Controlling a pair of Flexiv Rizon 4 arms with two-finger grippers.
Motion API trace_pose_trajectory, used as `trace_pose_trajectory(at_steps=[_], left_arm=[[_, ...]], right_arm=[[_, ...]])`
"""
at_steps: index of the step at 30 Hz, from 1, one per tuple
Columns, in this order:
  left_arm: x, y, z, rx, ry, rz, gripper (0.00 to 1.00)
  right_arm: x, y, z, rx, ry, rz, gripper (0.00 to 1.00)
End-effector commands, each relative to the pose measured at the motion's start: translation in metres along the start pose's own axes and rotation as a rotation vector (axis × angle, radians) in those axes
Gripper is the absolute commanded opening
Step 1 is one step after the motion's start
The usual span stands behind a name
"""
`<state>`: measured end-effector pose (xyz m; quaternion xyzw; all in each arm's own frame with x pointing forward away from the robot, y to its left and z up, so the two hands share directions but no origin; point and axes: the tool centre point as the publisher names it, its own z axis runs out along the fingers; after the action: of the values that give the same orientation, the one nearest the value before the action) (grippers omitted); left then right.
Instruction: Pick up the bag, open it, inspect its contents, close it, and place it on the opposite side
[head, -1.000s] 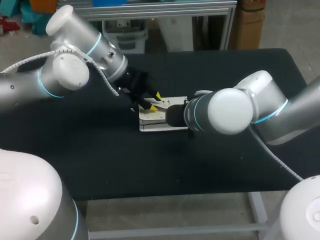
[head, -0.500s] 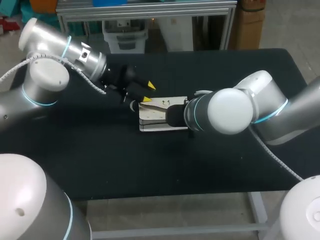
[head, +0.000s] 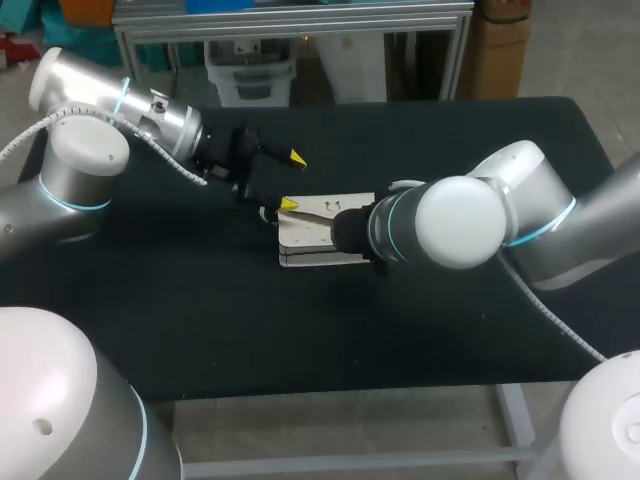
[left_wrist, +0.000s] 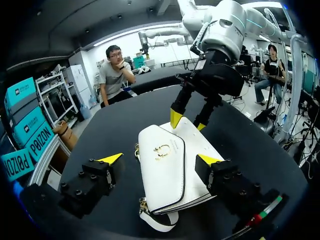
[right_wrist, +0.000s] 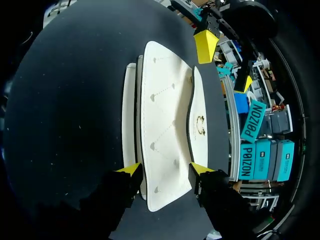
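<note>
The white bag (head: 318, 236) lies flat on the black table (head: 450, 330), flap down, its gold clasp (left_wrist: 161, 150) showing. My left gripper (head: 292, 181) hovers just left of the bag, open wide, and touches nothing. Seen from the left wrist, the bag (left_wrist: 167, 172) lies ahead of and below that gripper (left_wrist: 160, 160). My right gripper (right_wrist: 165, 169) is at the bag's right end, its fingers apart on either side of that end of the bag (right_wrist: 165, 125); no firm hold shows. In the head view the right arm hides its own fingers.
My right arm's wrist (head: 450, 222) hangs over the table just right of the bag. My left arm's forearm (head: 150, 115) crosses the back left corner. Bare black tabletop surrounds the bag in front and to the far right.
My left gripper has let go of the bag, drawn back to the left and opened wide. The right arm has stayed by the bag, its fingers now apart.
</note>
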<state>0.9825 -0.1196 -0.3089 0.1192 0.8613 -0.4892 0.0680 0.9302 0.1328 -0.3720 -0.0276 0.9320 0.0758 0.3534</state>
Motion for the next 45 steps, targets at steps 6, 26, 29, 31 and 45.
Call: trace_pose_trajectory(at_steps=[6, 26, 29, 31, 45], left_arm=[[0.001, -0.005, -0.008, -0.005, -0.005, -0.051, 1.0], [0.001, -0.003, -0.011, -0.007, -0.013, -0.143, 1.0], [0.002, -0.004, -0.013, -0.01, -0.019, -0.159, 1.0], [0.002, -0.005, -0.012, -0.014, -0.021, -0.167, 1.0], [0.006, -0.01, -0.017, -0.038, -0.011, -0.228, 1.0]], right_arm=[[0.003, -0.002, -0.001, -0.021, -0.136, -0.003, 1.0], [-0.021, 0.005, -0.015, -0.131, -0.152, 0.001, 1.0], [-0.022, 0.005, -0.022, -0.152, -0.157, 0.002, 1.0], [-0.022, 0.006, -0.025, -0.161, -0.164, -0.002, 1.0], [-0.02, 0.004, -0.05, -0.235, -0.131, 0.038, 1.0]])
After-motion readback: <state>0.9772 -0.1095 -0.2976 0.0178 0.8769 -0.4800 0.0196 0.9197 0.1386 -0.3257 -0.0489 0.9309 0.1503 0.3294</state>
